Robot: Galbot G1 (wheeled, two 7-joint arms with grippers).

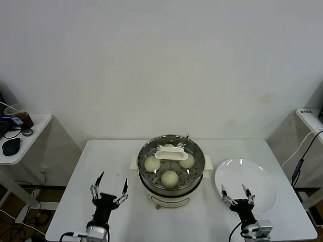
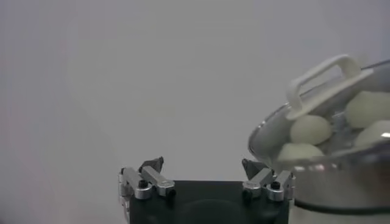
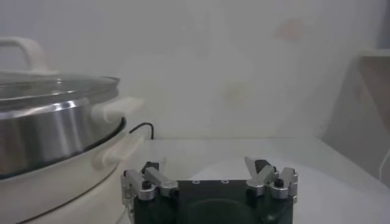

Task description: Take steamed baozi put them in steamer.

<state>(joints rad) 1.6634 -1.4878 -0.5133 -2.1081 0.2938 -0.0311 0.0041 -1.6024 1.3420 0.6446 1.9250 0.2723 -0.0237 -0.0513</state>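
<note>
Glass lid (image 1: 171, 149) covers baozi (image 1: 170, 178); right wrist shows the steamer (image 3: 42, 137) wall.

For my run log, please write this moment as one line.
small cream-white round buns: inside shiny steel steamer basket | round glass lid with white handle: on | flat white plate: bare | left pincer: open | right pincer: open

Setting: robot test room or lab, not a home kitchen. A bare white wall (image 1: 161, 60) is filling the background; a plain white table (image 1: 101, 166) is carrying only one electric steamer (image 1: 171, 171) and a white plate (image 1: 247, 184) near its right edge. A side desk (image 1: 22, 141) at left is holding a computer mouse (image 1: 11, 146) and loose cables (image 1: 15, 132)
</note>
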